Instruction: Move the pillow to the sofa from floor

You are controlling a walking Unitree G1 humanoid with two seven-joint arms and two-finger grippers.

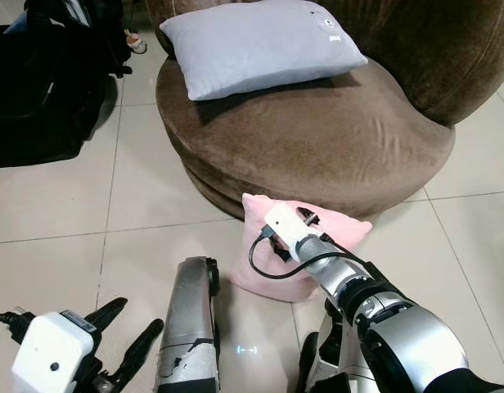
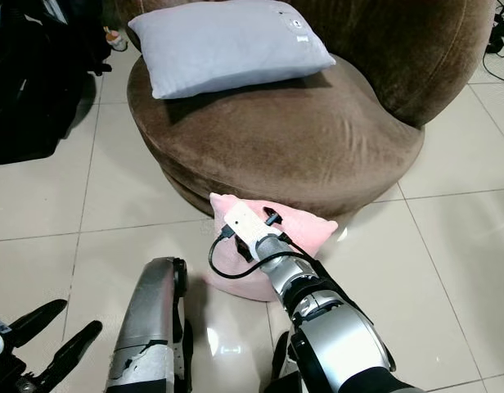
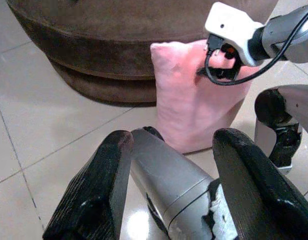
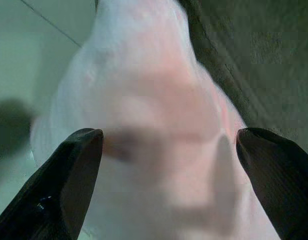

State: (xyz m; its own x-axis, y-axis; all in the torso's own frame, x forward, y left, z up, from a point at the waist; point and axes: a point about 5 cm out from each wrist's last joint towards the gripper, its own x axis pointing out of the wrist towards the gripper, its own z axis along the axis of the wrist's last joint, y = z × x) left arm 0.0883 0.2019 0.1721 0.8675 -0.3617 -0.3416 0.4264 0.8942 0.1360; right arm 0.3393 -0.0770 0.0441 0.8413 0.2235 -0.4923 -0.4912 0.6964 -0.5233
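A pink pillow [image 1: 334, 225] stands on edge on the tiled floor, leaning against the base of the round brown sofa [image 1: 317, 139]. My right gripper [image 4: 169, 165] is open, its two black fingers straddling the pillow's upper edge; the right wrist camera block [image 1: 286, 229] sits over the pillow. In the left wrist view the pillow [image 3: 189, 100] stands upright with the right wrist in front of it. My left gripper [image 1: 125, 340] hangs open low at the near left, apart from the pillow.
A grey pillow [image 1: 260, 41] lies on the sofa seat. A black bag [image 1: 39, 90] stands on the floor at the far left. My silver leg [image 1: 186, 323] stands just left of the pink pillow. Open tiled floor lies left and right.
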